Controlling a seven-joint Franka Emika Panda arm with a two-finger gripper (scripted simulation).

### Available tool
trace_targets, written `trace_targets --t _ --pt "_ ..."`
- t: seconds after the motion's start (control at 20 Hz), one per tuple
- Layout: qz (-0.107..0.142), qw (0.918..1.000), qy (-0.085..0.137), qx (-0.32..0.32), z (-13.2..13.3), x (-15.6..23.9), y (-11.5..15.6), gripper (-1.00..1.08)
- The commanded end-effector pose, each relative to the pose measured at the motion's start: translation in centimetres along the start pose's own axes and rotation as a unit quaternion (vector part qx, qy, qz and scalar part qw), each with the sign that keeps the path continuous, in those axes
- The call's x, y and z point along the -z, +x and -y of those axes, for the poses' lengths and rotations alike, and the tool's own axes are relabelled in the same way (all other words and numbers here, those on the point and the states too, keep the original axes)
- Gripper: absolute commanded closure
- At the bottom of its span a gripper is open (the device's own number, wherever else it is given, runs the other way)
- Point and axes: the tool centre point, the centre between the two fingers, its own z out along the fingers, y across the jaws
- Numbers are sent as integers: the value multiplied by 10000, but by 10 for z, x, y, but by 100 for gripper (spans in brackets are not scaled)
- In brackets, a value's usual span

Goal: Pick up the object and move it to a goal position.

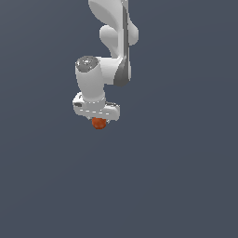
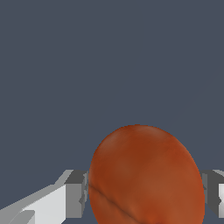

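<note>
Red-orange ball sits clamped between the white hand's fingers, grey ground all around.

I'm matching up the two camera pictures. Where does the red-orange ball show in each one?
Exterior view: the ball peeks out just beneath the white gripper, left of centre.
Wrist view: the ball fills the lower middle, between the grey fingers.
Shared landmark: the gripper itself.
</note>
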Motion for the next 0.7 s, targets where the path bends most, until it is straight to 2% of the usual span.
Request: trace_targets --t 0.0,0.65 --pt "-13 10000 0 0 -1 27 -1 108" --pt "-12 10000 -3 -3 -6 172 -7 108"
